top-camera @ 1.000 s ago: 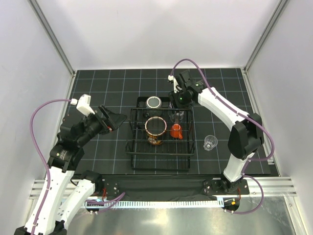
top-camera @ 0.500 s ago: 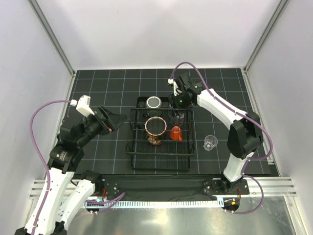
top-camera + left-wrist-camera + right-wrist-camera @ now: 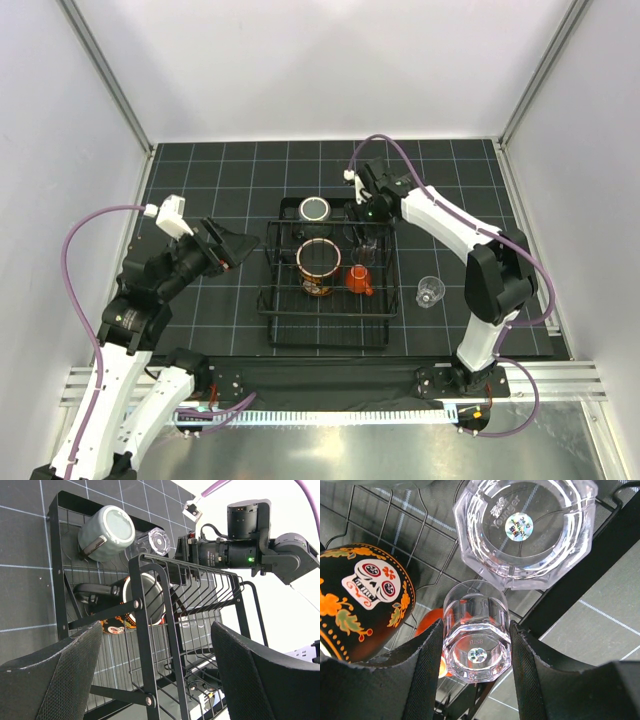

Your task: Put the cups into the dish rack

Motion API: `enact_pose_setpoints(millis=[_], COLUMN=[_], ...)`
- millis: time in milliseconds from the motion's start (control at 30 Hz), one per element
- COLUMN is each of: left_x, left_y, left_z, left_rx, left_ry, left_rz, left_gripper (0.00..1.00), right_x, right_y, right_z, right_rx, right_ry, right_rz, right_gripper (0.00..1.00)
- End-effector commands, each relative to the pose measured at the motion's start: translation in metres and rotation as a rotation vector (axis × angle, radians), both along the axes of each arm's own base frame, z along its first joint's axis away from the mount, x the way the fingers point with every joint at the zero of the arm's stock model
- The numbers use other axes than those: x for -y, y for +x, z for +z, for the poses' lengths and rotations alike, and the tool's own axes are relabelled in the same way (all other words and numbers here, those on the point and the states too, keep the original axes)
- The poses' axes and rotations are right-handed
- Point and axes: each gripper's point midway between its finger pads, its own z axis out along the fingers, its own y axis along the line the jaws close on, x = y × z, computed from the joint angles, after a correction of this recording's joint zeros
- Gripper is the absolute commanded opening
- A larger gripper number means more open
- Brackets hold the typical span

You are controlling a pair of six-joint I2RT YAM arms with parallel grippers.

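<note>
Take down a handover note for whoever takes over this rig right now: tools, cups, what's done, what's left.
Left tool: open, empty, beside the rack on its left.
Right tool: shut on a clear cup, over the rack's far right part.
In the rack: big mug, orange cup, grey-green cup, second clear cup.
On the table, right of the rack: third clear cup.
Left to do: set down the held cup, then fetch the last one.
</note>
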Motion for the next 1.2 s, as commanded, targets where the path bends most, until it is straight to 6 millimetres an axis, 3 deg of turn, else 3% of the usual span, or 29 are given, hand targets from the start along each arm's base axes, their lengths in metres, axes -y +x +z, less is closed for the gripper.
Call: enact_pose_setpoints(millis=[0, 267, 500, 767, 1000, 1167], left_x=[0.003, 0.003, 0.002, 0.002, -0.002, -0.003], left_y=[-0.001, -0.002, -0.003, -0.003, -0.006, -0.007], left_z=[0.007, 0.009, 0.01, 0.008, 0.009, 0.011], left_rx=[0.033, 0.034, 0.036, 0.032, 0.04, 0.046], left_ry=[-0.011, -0.01, -0.006, -0.003, 0.011, 0.015], left_rz=[-0.018, -0.023, -0.02, -0.018, -0.01, -0.005], left_gripper=[0.86, 0.86, 0.86, 0.86, 0.87, 0.87], right_x=[-0.011, -0.018, -0.014, -0.019, -0.018, -0.015], right_y=[0.008, 0.008, 0.005, 0.003, 0.003, 0.006], right_z=[0.001, -0.002, -0.004, -0.008, 0.0, 0.028], right_rx=[0.04, 0.055, 0.042, 0.019, 0.036, 0.091], right_ry=[0.021, 0.013, -0.007, 0.009, 0.017, 0.028], right_rz=[-0.019, -0.041, -0.046, -0.029, -0.033, -0.044], right_gripper=[0.04, 0.06, 0.37, 0.62, 0.72, 0.74])
